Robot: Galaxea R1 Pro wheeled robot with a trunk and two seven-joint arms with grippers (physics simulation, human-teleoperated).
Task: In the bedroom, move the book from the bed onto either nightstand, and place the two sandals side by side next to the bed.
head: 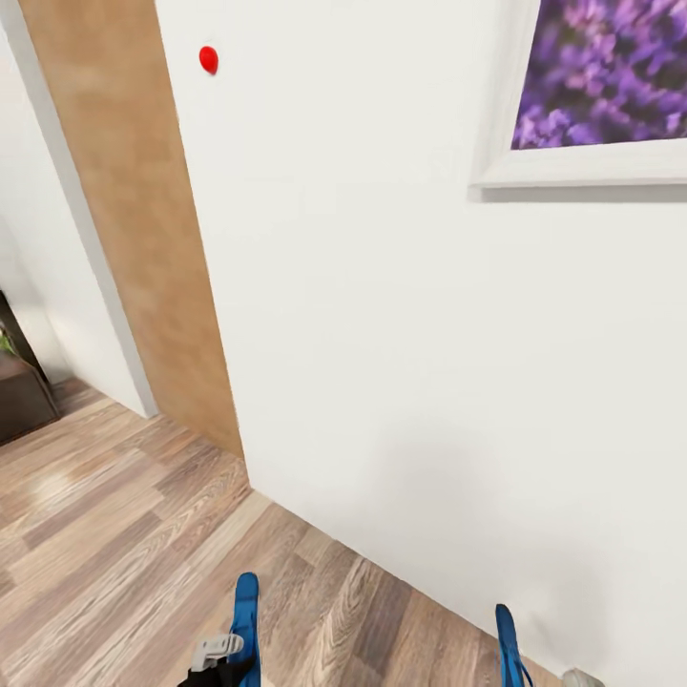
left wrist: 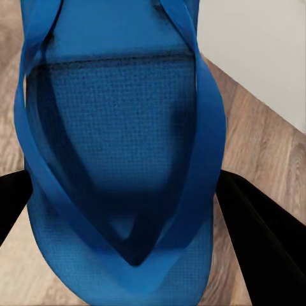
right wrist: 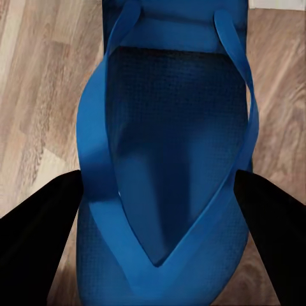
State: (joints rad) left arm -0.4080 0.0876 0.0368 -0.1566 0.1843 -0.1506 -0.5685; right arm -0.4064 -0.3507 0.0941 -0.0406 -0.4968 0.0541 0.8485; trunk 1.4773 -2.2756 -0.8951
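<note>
Two bright blue sandals hang above the wood-plank floor, close to a white wall. My left gripper is shut on the left sandal. In the left wrist view that sandal sits strap side up between the black fingers of the left gripper. The right sandal stands edge-on at the lower right. My right gripper is shut on this sandal, with a finger on each side. The book, bed and nightstand are out of view.
The white wall stands right ahead and bears a framed purple flower picture and a small red dot. A light-brown door panel lies to its left. Dark furniture shows at the left edge.
</note>
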